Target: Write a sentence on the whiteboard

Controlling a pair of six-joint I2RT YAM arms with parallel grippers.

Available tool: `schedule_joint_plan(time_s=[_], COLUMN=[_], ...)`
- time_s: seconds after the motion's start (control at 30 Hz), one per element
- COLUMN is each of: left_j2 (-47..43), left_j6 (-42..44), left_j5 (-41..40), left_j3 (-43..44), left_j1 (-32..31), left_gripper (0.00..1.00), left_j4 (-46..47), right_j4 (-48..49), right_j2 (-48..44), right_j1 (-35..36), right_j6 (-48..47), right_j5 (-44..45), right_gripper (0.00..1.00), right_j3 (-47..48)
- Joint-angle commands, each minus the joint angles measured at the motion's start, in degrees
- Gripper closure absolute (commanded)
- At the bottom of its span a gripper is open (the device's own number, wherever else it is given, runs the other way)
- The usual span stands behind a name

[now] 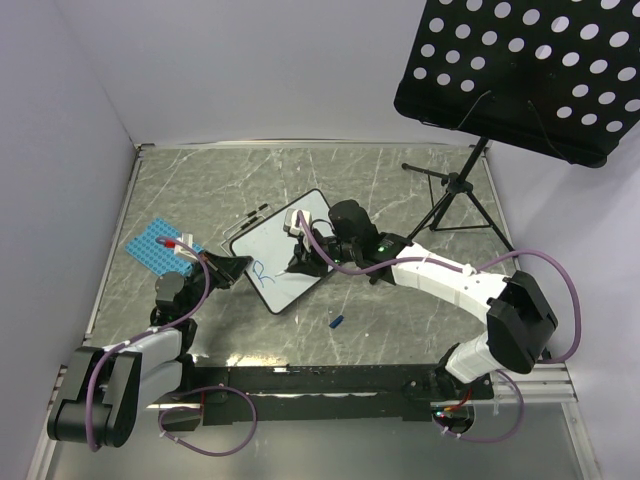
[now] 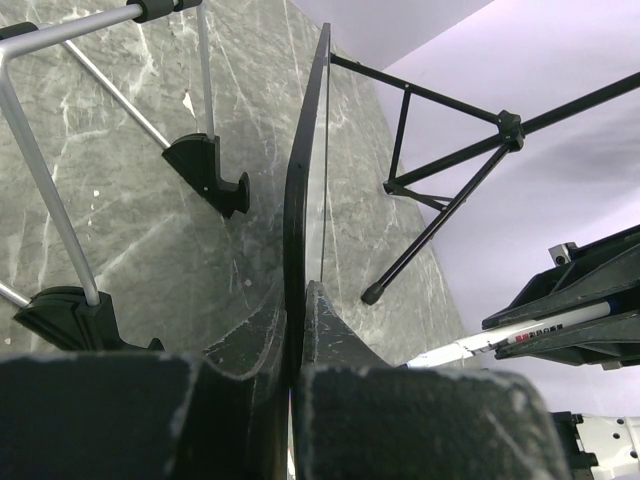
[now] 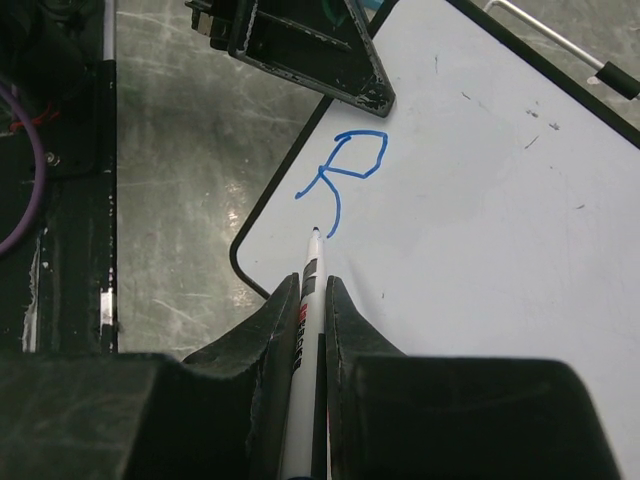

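Grips the whiteboard (image 1: 290, 255) by its lower-left edge with the left jaws, shut on the thin black frame; shows that frame edge-on (image 2: 305, 180) up the middle of the left wrist view. Holds a marker (image 3: 308, 330) in the right jaws, closed tight on its barrel at the bottom centre of the right wrist view. Points the tip up the frame, just left of the foot of a single blue R (image 3: 345, 180); cannot tell whether it touches the glossy surface (image 3: 480, 200). Places the board near the middle of the marble desk (image 1: 400, 180) in the top view, turned at an angle, the R (image 1: 260, 272) in its lower-left corner. Leaves a blue studded plate (image 1: 155, 248) at left, a small blue piece (image 1: 337, 321) just below the board, and a black perforated tray (image 1: 520, 70) at upper right on its tripod (image 1: 455, 195).
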Motion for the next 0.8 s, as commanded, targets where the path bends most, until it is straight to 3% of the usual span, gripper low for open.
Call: schedule_joint_plan(time_s=[0.0,0.77], left_j2=[-0.46,-0.46], left_j6=[1.02,-0.12], left_j5=[1.1,1.01], left_j3=[-3.16,-3.08], left_j1=[-0.29,-0.38], left_gripper=[0.99,0.99], left_j4=[4.38,3.59], right_j4=[2.78,5.42], right_j2=[0.17,6.67], right_j1=[-0.29,-0.38], right_j6=[-0.17,-0.87], right_j5=[-0.06,3.19], right_gripper=[1.0,1.0], right_j3=[2.02,8.78])
